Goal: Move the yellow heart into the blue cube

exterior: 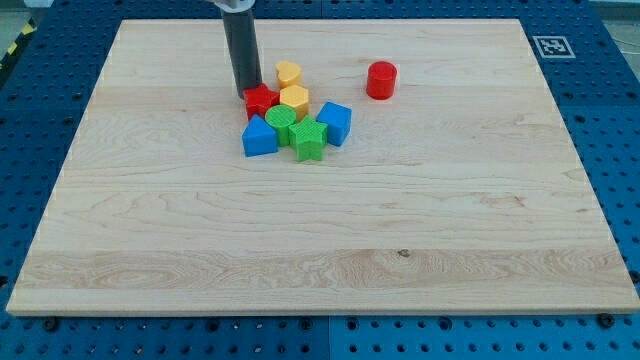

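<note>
The bench (320, 230) is a pale wooden board on a blue perforated base (610, 120). The arm carries no jaws, so nothing is clenched or released; it ends in a dark rod whose lower end, my tip (247, 92), rests at the upper left edge of a tight cluster of blocks, touching or just beside the red star-like block (262, 101).

There are two yellow blocks. One (288, 73) sits at the top of the cluster; the other (294, 98) lies just below it. The upper one is the heart, and the lower one is a hexagon.

The blue cube (335, 123) forms the cluster's right side, just beside the lower yellow block.

Also present: a green round block (281, 122), a green star-like block (310, 139), a blue wedge-like block (259, 136), and a red cylinder (381, 80) standing well apart to the view's right.
</note>
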`<state>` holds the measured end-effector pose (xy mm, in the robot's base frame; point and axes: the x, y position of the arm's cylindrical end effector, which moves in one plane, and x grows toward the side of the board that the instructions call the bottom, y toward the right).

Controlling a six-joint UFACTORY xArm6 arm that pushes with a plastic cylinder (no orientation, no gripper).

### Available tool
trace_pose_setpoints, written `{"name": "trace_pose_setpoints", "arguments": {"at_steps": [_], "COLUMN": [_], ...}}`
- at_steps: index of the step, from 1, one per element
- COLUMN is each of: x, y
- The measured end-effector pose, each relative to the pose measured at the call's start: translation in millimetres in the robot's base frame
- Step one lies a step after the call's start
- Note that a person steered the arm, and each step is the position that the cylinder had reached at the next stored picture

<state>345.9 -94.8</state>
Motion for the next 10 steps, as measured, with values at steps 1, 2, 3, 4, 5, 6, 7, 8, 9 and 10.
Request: {"name": "trace_pose_setpoints", "arguments": {"at_steps": [1, 2, 3, 4, 5, 6, 7, 8, 9, 10], "x": [-5.6, -34.6, -43.9, -41.2, -39.3, -39.3, -39.3, -38.9, -25.1, -25.0], "y": [1.8, 2.4, 23.6, 26.5, 36.7, 41.7, 66.6, 73.6, 73.7, 73.7]}}
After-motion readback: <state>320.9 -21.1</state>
